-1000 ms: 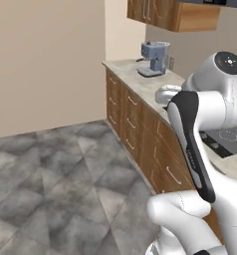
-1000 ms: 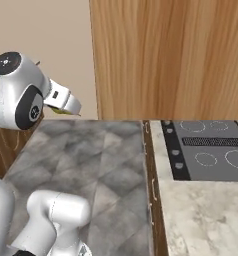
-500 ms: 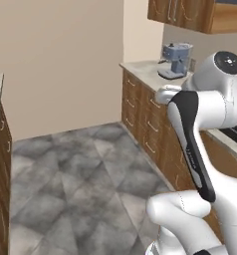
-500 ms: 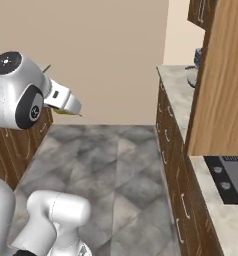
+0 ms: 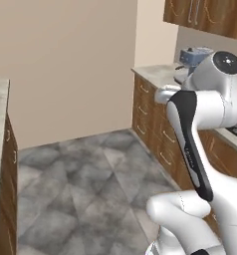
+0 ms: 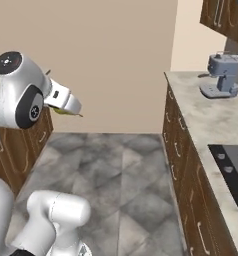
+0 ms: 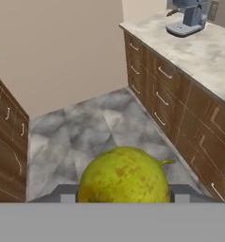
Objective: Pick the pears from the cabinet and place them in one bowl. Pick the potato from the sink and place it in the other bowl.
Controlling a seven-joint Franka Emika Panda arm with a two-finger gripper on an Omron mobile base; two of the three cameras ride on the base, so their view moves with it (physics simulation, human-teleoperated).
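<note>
The hand (image 7: pixel 125 197) was closed on a yellow-green pear (image 7: pixel 125 177), gripping it at both sides; in the right base view the pear (image 6: pixel 66 111) peeped out beneath the hand, high above the grey tiled floor (image 6: pixel 121 175); a grey coffee machine (image 6: pixel 222 75) stood near the far end of the marbled worktop (image 6: pixel 211 120), close to the wall; a black stovetop (image 6: pixel 236 172) lay nearer along the same worktop; wooden wall cabinets (image 5: pixel 205 16) hung above it.

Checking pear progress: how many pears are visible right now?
1. A yellow-green pear sits in the gripper, held above the kitchen floor; in the right base view a sliver of it shows at the hand. The second pear may be elsewhere, out of frame.
</note>
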